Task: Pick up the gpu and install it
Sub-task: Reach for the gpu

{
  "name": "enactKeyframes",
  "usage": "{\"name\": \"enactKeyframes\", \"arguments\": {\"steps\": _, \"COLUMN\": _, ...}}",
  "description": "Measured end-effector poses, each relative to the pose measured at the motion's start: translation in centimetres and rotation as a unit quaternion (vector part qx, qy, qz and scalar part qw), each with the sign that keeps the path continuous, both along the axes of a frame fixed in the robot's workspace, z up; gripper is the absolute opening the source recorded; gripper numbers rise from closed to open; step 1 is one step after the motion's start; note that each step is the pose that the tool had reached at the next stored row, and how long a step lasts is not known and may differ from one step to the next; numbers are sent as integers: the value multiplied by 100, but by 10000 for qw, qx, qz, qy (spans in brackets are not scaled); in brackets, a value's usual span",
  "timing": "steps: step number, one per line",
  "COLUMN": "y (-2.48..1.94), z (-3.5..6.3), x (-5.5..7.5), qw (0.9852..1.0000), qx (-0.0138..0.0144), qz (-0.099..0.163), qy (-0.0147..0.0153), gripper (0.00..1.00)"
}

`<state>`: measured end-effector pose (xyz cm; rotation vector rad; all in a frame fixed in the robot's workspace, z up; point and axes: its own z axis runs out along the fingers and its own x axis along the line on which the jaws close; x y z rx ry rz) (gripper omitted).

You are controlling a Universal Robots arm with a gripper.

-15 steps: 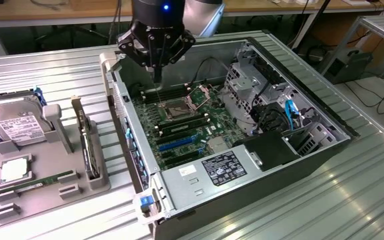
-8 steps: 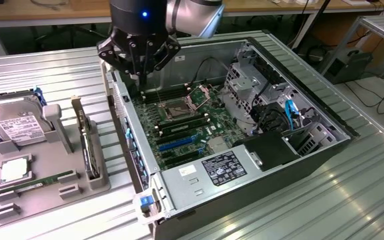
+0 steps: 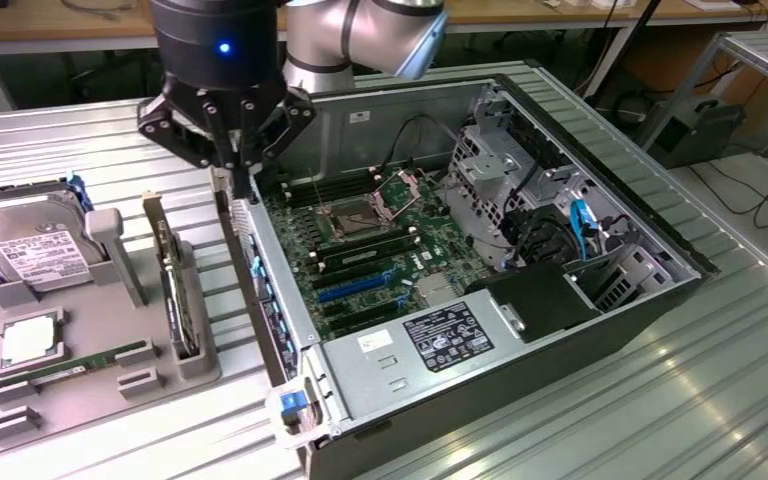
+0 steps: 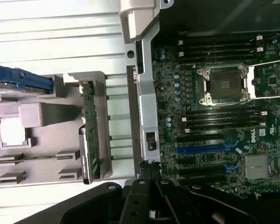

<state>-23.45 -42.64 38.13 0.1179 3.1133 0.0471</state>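
A ribbed metal table (image 3: 704, 400) fills a workshop, with benches and cables behind it. On it lies an open case (image 3: 398, 395), its motherboard (image 3: 384, 250) facing up. The gripper (image 3: 240, 172) hangs over the case's near wall, fingers pressed together with nothing visible between them. Below it and off to the side away from the case sits a grey holder (image 3: 144, 375). The gpu (image 3: 167, 275) stands upright on edge in the holder's nearest slot, its silver bracket at the end toward the gripper. It is apart from the fingers and untouched. Farther out on the same side the holder carries a hard drive (image 3: 31, 245) and a RAM stick (image 3: 71, 365). On the gripper's other side, down inside the case, the expansion slots (image 3: 357, 287) look empty. The wrist view agrees: the shut fingertips sit over the case wall and the gpu is off to one side in its holder. By my reading the task has barely begun. The card is neither grasped nor lifted, and both the pick and the seating in a slot remain to be done.
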Motion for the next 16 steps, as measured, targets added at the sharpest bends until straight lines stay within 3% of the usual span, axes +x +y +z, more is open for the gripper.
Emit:
{"name": "enactKeyframes", "arguments": {"steps": 11, "y": -2, "z": -208, "x": -610, "qw": 10000, "qx": -6, "qz": 0, "qy": 0, "gripper": 11}}
{"name": "enactKeyframes", "arguments": {"steps": 16, "y": -3, "z": -262, "x": -664, "qw": 10000, "qx": -10, "qz": 5, "qy": 2, "gripper": 11}}
